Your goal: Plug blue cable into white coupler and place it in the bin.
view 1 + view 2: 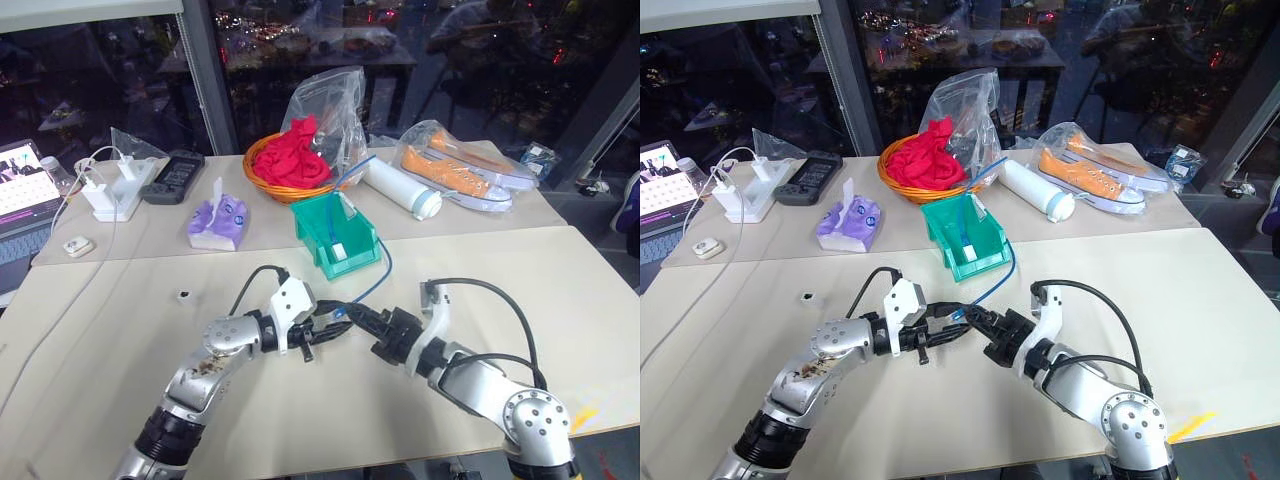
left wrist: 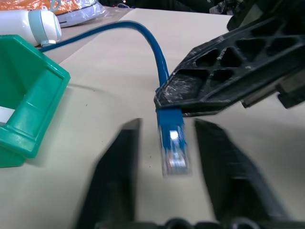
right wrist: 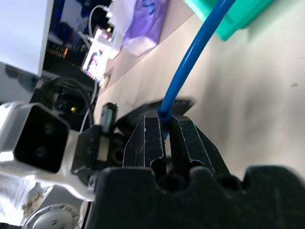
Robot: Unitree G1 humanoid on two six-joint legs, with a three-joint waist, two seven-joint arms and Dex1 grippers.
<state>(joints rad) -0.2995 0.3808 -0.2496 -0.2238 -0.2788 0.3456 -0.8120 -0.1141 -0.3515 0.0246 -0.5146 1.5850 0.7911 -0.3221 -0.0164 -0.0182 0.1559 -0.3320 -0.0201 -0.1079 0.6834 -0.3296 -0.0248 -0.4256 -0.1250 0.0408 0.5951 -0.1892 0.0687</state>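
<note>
Left wrist view: your right pincer [image 2: 164, 98] is clamping the thin bright-blue cable [image 2: 151, 43], plug pointing between your left pincer's [image 2: 167, 157] parted fingers.

blurred: the clear plug at the end of the thin bright-blue cable [image 2: 172, 152] and the two black fingers [image 2: 116, 176] of the left gripper | hidden: the cable's far end inside the small teal-green plastic bin [image 1: 318, 215] | cut off by the edge: the open laptop [image 1: 20, 190] | too small to tell: the small dark object [image 1: 184, 295] on the table
</note>
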